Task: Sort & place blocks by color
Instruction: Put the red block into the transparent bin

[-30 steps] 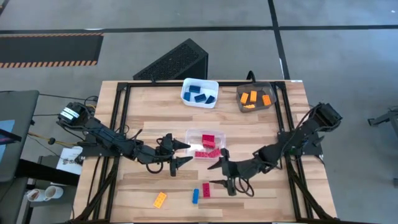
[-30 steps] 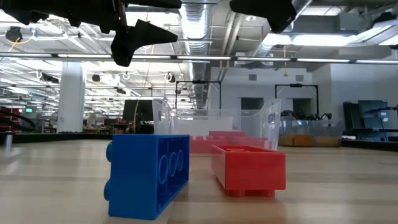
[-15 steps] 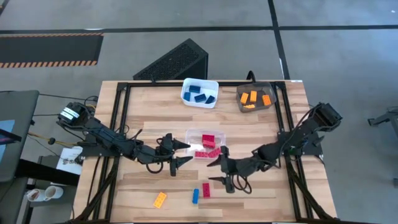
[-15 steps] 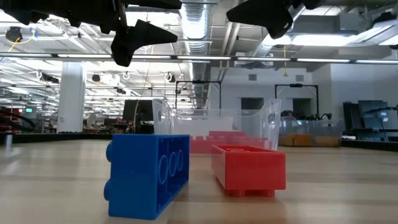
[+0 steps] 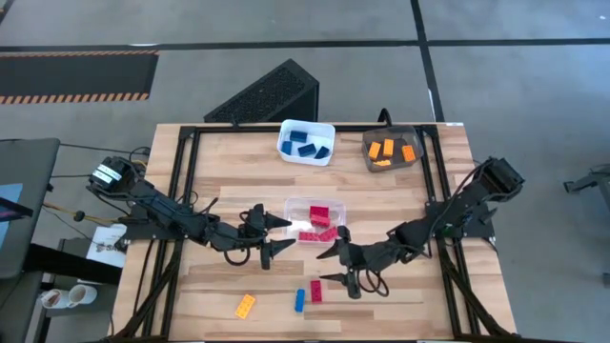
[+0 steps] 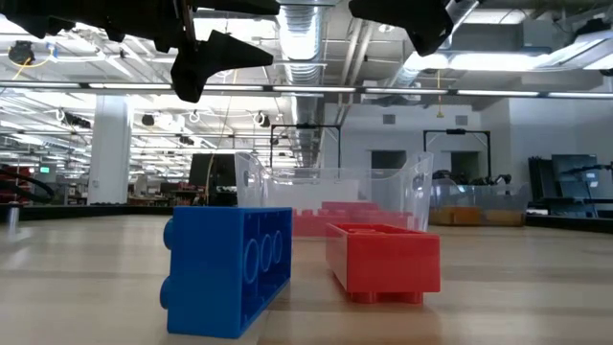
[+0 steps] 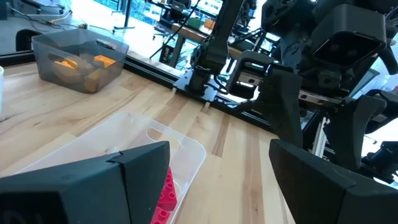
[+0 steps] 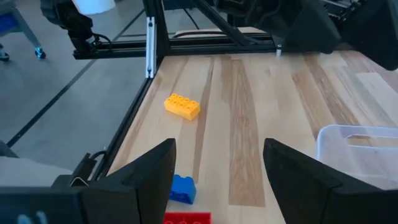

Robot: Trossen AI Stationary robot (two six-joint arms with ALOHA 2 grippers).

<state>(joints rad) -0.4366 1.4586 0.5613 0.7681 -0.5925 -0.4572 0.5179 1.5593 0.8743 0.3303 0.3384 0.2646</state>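
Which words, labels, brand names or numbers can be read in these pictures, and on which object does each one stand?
None can be read.
The blue block and red block in the low view show only plain studs and circles, no brand name.
The clear bin, white bin and grey bin carry no visible label.

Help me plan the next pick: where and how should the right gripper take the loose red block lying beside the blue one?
Probably from straight above. The red block lies flat on the table, its long sides running toward the clear bin. Close the right gripper, now open, across the two long side walls at mid-length; the blue block sits close alongside, so lower carefully.
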